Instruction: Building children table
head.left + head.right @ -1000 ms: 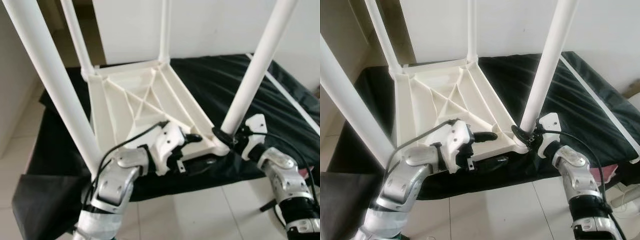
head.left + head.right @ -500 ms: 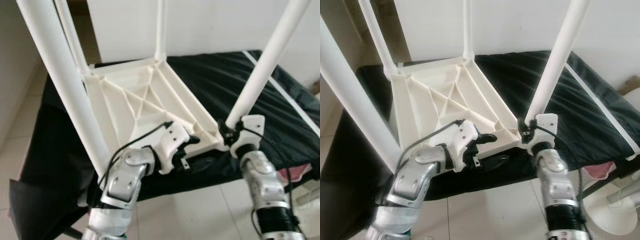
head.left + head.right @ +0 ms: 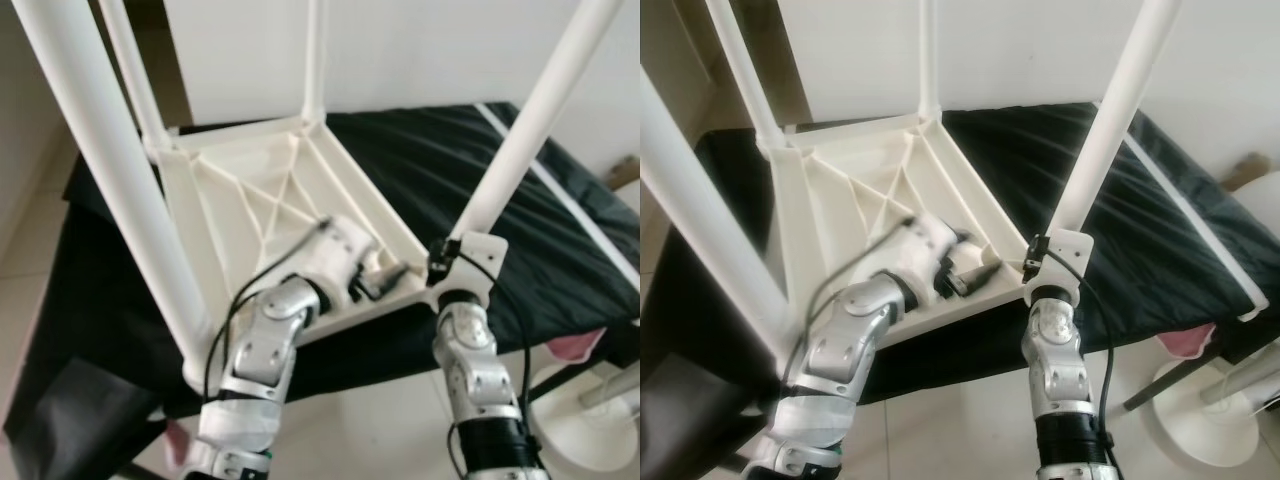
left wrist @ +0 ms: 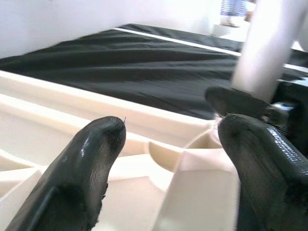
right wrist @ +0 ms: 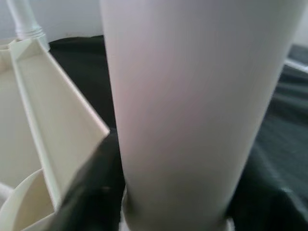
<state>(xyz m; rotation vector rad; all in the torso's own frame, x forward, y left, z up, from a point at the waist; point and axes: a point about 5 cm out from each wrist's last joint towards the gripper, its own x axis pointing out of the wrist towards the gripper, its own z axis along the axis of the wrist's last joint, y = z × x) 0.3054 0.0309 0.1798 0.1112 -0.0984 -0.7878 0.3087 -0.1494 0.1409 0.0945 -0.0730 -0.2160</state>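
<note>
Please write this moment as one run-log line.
stage: leg fitting | tabletop: upside down on black cloth | left gripper: open over rim | right gripper: at near-right leg base

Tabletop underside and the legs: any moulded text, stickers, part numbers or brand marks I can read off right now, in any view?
None can be read. The upturned white tabletop shows only bare ribs, the near right leg held by the right gripper is plain white, and the black cloth carries no print. The left gripper hovers open over the tabletop's corner; no marks there either.
</note>
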